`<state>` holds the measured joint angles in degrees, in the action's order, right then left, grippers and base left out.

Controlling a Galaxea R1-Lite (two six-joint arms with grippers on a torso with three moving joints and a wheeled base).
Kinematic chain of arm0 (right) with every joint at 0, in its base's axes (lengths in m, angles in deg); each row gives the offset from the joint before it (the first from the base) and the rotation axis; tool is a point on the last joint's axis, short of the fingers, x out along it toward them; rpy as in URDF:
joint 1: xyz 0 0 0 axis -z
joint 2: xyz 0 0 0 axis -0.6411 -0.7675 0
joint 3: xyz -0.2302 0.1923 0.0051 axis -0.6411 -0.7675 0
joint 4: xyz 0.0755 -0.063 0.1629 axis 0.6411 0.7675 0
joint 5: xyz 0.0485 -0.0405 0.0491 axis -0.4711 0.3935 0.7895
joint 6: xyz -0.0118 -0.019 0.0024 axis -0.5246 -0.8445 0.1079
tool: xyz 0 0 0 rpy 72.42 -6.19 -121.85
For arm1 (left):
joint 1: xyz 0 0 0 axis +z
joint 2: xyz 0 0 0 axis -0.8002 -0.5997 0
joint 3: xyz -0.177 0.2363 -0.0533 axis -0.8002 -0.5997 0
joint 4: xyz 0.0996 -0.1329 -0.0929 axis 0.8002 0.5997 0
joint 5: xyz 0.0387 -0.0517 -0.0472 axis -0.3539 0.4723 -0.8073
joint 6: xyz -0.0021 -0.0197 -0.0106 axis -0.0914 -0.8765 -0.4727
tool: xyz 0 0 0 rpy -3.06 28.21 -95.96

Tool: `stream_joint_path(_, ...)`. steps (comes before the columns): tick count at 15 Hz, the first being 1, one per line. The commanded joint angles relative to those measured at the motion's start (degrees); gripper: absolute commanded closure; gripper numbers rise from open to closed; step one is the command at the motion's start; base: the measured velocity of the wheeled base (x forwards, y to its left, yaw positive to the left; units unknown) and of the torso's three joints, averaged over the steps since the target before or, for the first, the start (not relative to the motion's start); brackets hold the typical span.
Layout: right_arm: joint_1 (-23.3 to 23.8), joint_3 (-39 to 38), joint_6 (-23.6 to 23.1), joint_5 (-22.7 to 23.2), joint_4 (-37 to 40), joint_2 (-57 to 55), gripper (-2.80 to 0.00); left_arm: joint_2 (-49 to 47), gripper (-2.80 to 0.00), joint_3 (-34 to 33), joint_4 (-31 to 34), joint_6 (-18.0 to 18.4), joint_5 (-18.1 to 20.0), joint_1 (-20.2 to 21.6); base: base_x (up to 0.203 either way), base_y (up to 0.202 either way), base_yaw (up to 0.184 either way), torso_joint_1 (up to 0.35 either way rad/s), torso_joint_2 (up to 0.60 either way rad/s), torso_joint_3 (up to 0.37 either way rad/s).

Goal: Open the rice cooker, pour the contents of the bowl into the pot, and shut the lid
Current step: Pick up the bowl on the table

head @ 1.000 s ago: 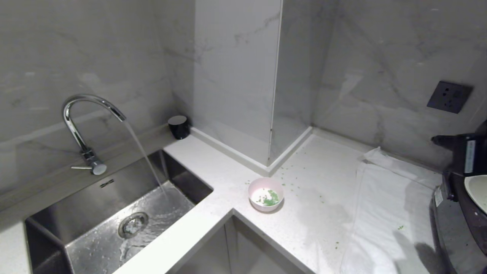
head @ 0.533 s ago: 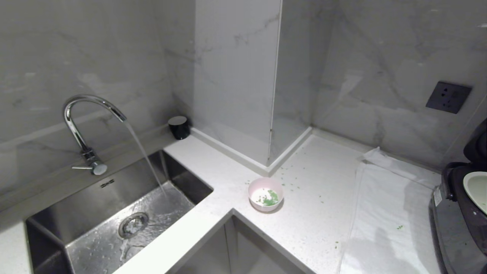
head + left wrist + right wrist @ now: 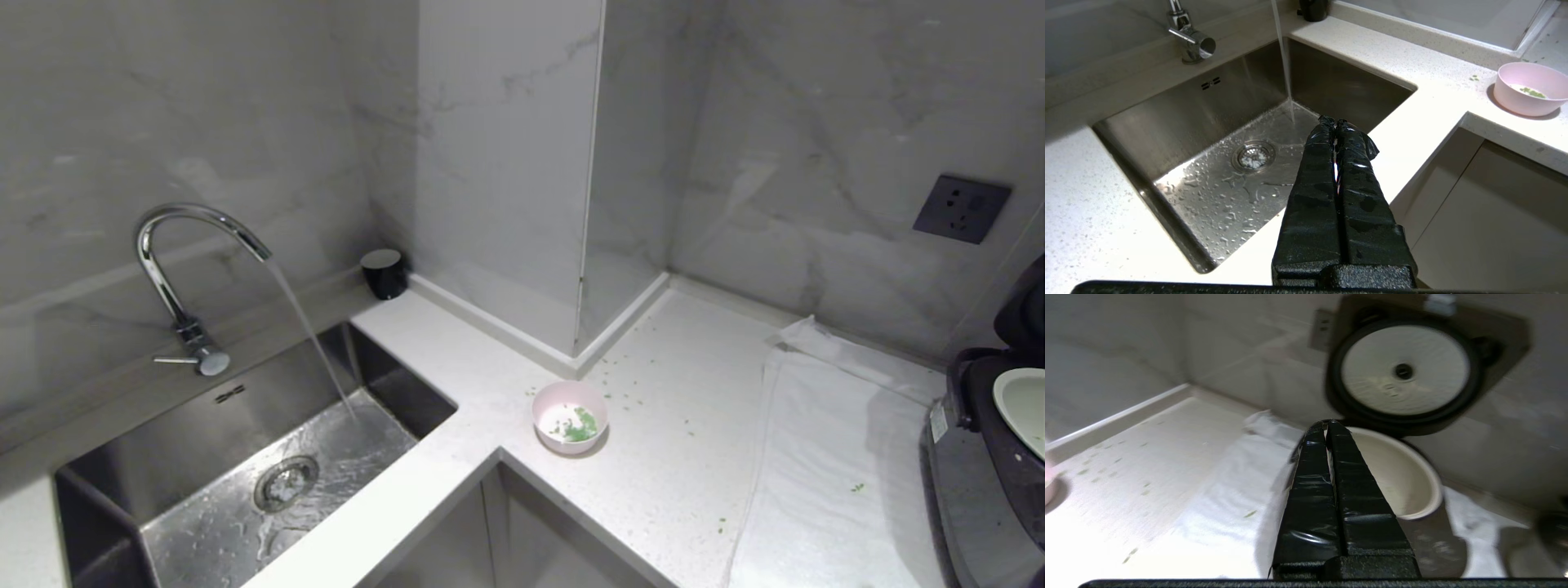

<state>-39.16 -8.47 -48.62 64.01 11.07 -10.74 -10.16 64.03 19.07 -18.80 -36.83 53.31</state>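
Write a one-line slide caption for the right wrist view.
Shut right gripper before the open rice cooker, lid raised over the pot.

At the right edge of the head view, the dark brown boxy rice cooker (image 3: 992,482) and its pale round inner pot (image 3: 1022,404) are cut off. In the right wrist view, the raised brown lid (image 3: 1429,363) is blurred and cropped at the top.
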Motion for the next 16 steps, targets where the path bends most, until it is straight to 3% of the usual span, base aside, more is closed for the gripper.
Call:
stream_joint_path(1, -0.4, -9.8, -0.2, 5.2, 0.1, 9.8, 0.0, 0.1, 0.0, 0.7, 0.0, 1.2, 0.2, 0.0, 0.0, 0.0, 0.0, 0.0, 0.0, 0.0)
stream_joint_path(5, -0.6, -24.8, 0.6, 10.1, -5.6, 11.6, 0.0, -2.0, 0.0, 6.6, 0.6, 1.9, 2.9, 0.1, 0.0, 0.0, 0.0, 0.0, 0.0, 0.0)
stream_joint_path(8, -0.7, -28.2, 6.4, 17.8, -8.1, 11.7, 0.0, -11.5, 0.0, 11.9, 0.2, 2.2, 9.1, 0.2, 0.0, 0.0, 0.0, 0.0, 0.0, 0.0)
stream_joint_path(10, -0.8, -27.8, 7.9, 18.3, -7.9, 11.7, 0.0, -21.3, 0.0, 14.7, -2.4, 2.2, 15.0, 0.3, 0.0, 0.0, 0.0, 0.0, 0.0, 0.0)
stream_joint_path(12, -0.8, -27.8, 9.7, 18.2, -8.0, 11.7, 0.0, -33.0, 0.0, 16.7, -9.0, 2.1, 18.8, 0.0, 0.0, 0.0, 0.0, 0.0, 0.0, 0.0)
stream_joint_path(14, -0.8, -27.8, 11.0, 17.7, -8.2, 11.8, 0.0, -45.9, 0.0, 20.4, -15.8, 1.6, 20.5, -2.1, 0.0, 0.0, 0.0, 0.0, 0.0, 0.0)
stream_joint_path(16, -0.8, -27.8, 11.1, 17.4, -8.2, 11.7, 0.0, -58.1, 0.0, 25.4, -19.7, 0.8, 19.9, -7.9, 0.0, 0.0, 0.0, 0.0, 0.0, 0.0)
